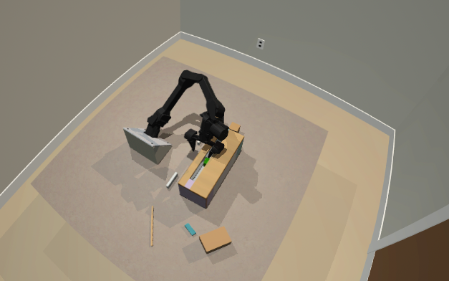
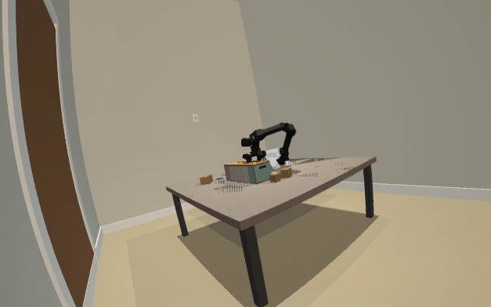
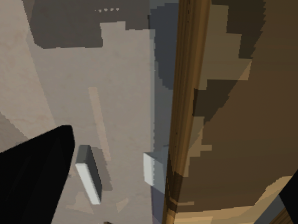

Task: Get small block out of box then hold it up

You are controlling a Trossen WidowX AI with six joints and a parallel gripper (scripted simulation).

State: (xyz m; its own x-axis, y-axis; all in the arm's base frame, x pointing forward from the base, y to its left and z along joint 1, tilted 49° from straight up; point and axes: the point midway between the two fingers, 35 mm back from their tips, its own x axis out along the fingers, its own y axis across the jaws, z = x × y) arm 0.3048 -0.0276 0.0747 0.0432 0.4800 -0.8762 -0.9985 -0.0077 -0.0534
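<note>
Block (image 1: 206, 160), green, lies lengthwise along the box's (image 1: 222, 168) shelf.

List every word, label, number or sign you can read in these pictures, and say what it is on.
None: no readable text anywhere.
Box: plain wood and clear front, no label.
Green block: unmarked.
Wall outlet: two slots, no lettering.
Arm base plate: only small dots, no characters.
</note>
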